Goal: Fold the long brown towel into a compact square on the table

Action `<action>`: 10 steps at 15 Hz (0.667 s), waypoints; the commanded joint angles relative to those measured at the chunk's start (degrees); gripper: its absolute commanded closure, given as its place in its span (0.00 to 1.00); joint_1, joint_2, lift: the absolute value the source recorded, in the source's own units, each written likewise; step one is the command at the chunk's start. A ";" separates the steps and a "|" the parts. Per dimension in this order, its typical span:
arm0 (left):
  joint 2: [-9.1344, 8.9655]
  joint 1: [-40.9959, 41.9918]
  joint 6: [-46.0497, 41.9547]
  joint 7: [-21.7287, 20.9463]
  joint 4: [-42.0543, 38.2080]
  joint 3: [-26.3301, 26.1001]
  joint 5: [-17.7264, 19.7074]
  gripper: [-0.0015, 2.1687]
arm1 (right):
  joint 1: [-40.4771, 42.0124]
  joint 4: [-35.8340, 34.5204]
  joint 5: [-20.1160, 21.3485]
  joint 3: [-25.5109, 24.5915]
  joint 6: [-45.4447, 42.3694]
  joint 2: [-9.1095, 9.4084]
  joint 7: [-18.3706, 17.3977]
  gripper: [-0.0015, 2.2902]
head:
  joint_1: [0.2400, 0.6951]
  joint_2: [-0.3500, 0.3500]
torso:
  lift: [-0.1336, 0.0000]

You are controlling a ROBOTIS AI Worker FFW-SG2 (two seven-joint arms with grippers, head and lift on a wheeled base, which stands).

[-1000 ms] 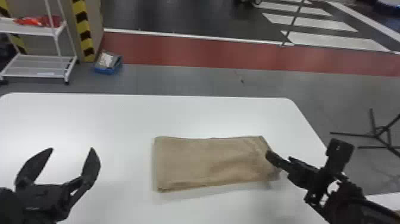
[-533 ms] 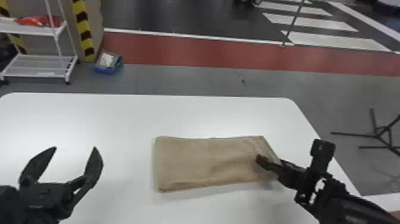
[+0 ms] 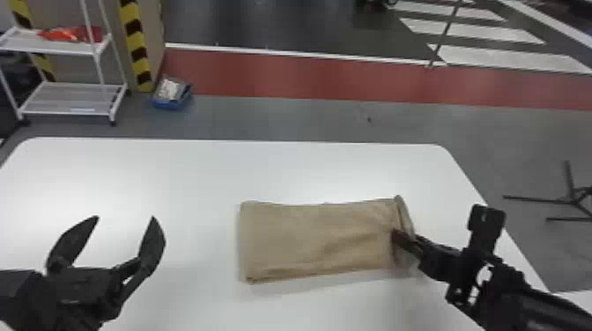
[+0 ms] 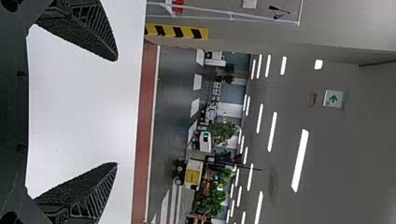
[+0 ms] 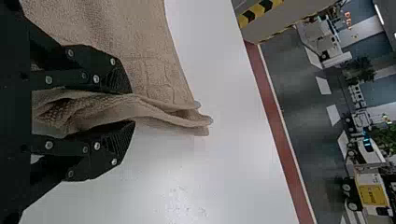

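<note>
The brown towel (image 3: pixel 317 237) lies folded into a rectangle on the white table (image 3: pixel 185 176), its right end raised and bunched. At that end is my right gripper (image 3: pixel 398 240), reaching in from the right. In the right wrist view, the fingers of my right gripper (image 5: pixel 130 107) are closed on a thick pinched fold of the towel (image 5: pixel 112 28). Well left of the towel, my left gripper (image 3: pixel 125 220) is held over the table, fingers spread with nothing between them. The left wrist view has my left gripper (image 4: pixel 116 112) wide apart above bare tabletop.
Beyond the table's far edge stand a white wire rack (image 3: pixel 70 99) and a blue box (image 3: pixel 172 103) on the floor. Black stand legs (image 3: pixel 568 200) are on the floor to the right. Bare tabletop lies between my left gripper and the towel.
My right gripper has moved left onto the towel's right end and taken hold, and that end is now lifted and creased. My left gripper has shifted slightly to the right.
</note>
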 commanded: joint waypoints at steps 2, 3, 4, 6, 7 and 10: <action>0.00 0.00 0.00 -0.05 0.02 0.00 0.00 0.04 | 1.52 -6.09 -5.78 -2.25 1.15 0.46 0.00 0.88 | 1.00 0.25 | 0.17; 0.00 0.00 0.00 -0.05 -0.07 0.09 0.00 0.04 | 2.22 -8.55 -8.25 -2.69 1.51 0.55 0.00 0.88 | 1.00 0.25 | 0.17; 0.00 0.00 0.00 -0.05 -0.16 0.00 -0.09 0.04 | 2.93 -11.71 -10.88 -3.21 2.03 0.99 0.00 0.88 | 1.00 0.25 | 0.17; 0.00 0.00 0.18 -0.05 -0.33 -0.09 -0.17 0.04 | 4.16 -17.25 -15.19 -3.21 2.03 2.48 0.00 0.88 | 1.00 0.26 | 0.17; 0.00 0.00 0.18 0.03 -0.42 -0.09 -0.17 0.04 | 4.77 -19.89 -17.03 -2.42 2.03 2.54 0.00 0.88 | 1.00 0.27 | 0.17; 0.00 0.00 0.53 0.03 -0.42 -0.35 -0.44 0.04 | 7.06 -24.02 -16.86 6.01 1.86 2.54 0.00 0.88 | 1.00 0.35 | 0.17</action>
